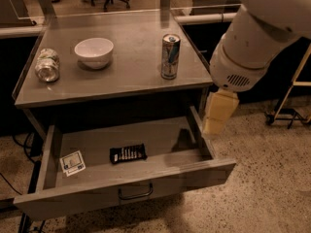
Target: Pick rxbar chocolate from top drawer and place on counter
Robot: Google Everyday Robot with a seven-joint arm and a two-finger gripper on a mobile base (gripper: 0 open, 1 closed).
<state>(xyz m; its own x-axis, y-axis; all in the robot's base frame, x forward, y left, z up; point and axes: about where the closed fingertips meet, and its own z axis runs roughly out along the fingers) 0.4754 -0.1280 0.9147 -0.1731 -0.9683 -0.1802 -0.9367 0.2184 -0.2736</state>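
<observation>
Rxbar chocolate is not yet picked up, so I judge we are at the approach step. Working down from the big things: the desk carries a white bowl, an upright can and another lying on its side. Below it the top drawer stands pulled out. My claw hangs over the drawer's right rim, just below the desk's front right corner and well apart from the bar; whether it is spread or pressed together I cannot tell. The next move, I reckon, calls for swinging left and down over the drawer floor, then lining up across the bar's short side. The bar lies flat at mid-drawer near the front panel, in a black wrapper with white lettering. A small white card lies to its left, not touching.
</observation>
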